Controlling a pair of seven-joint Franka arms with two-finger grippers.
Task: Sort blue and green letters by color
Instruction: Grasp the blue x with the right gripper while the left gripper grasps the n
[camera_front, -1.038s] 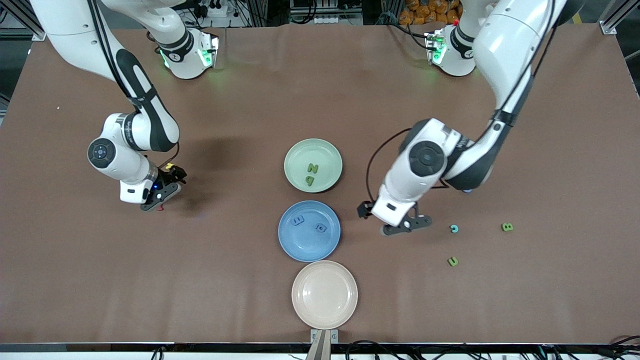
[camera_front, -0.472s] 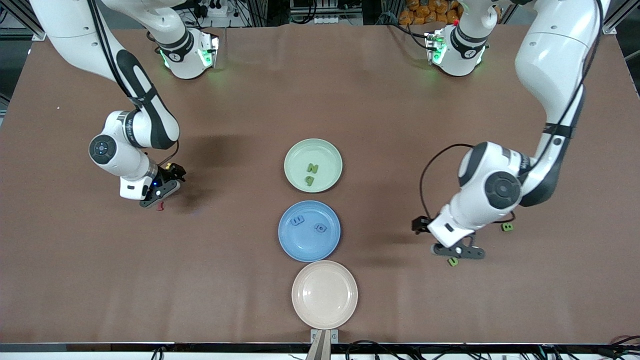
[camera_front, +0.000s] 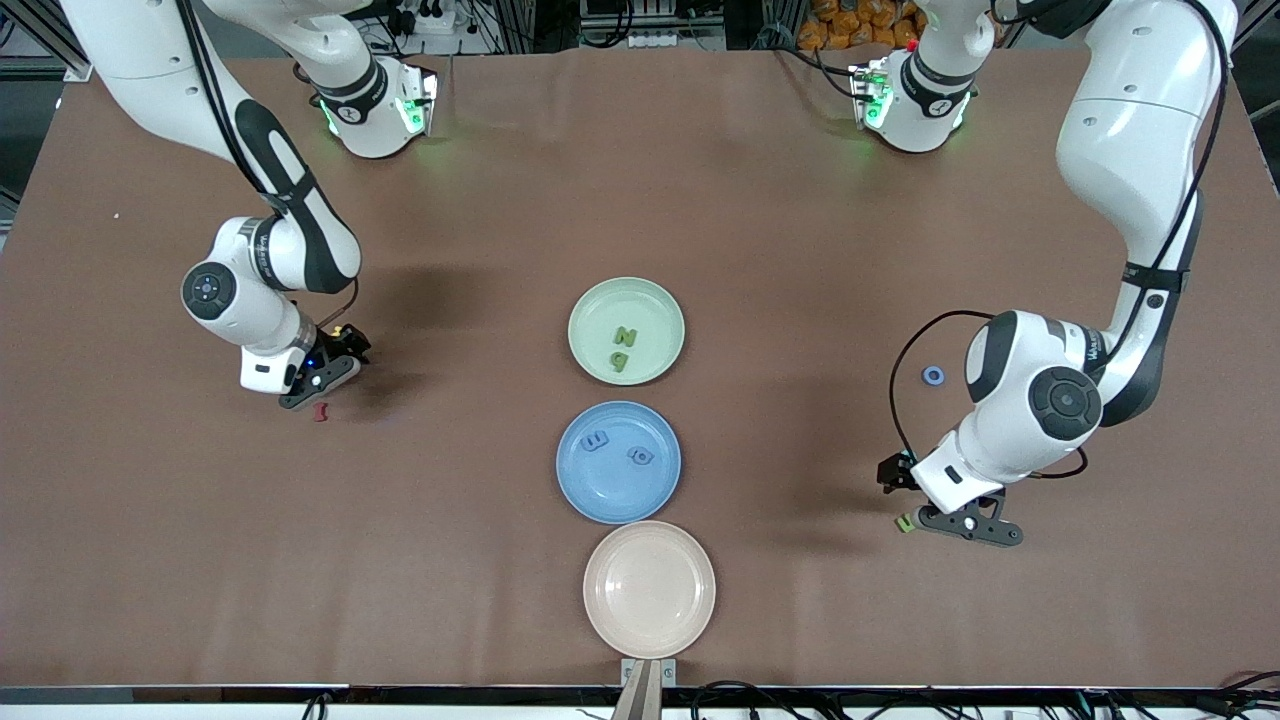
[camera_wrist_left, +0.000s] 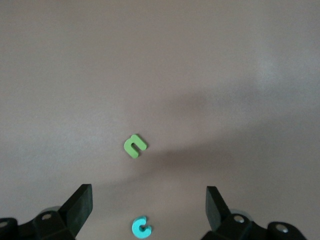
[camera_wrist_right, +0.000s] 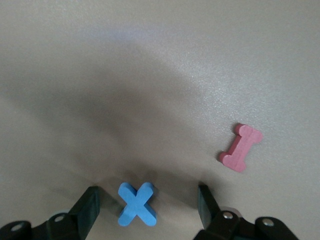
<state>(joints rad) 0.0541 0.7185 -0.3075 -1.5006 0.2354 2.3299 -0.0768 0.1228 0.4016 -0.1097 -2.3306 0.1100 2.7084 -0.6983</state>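
I see three plates in a row at table centre. The green plate (camera_front: 590, 300) holds two green letters (camera_front: 623, 347); the blue plate (camera_front: 575, 475), nearer the camera, holds two blue letters (camera_front: 617, 447); the cream plate (camera_front: 650, 590), nearest, sits at the table edge. The left gripper (camera_wrist_left: 147, 212) hangs wide-jawed over a green letter n (camera_wrist_left: 135, 145) and a teal letter c (camera_wrist_left: 141, 227). The right gripper (camera_wrist_right: 147, 210) straddles a blue letter X (camera_wrist_right: 137, 203), jaws apart, not gripping; a red letter I (camera_wrist_right: 240, 147) lies beside it. Bare cloth surrounds both.

A matt brown table covering (camera_front: 500, 200), smooth glossy plates (camera_front: 650, 590) and matt, foam-like letters (camera_wrist_left: 135, 145) are seen.
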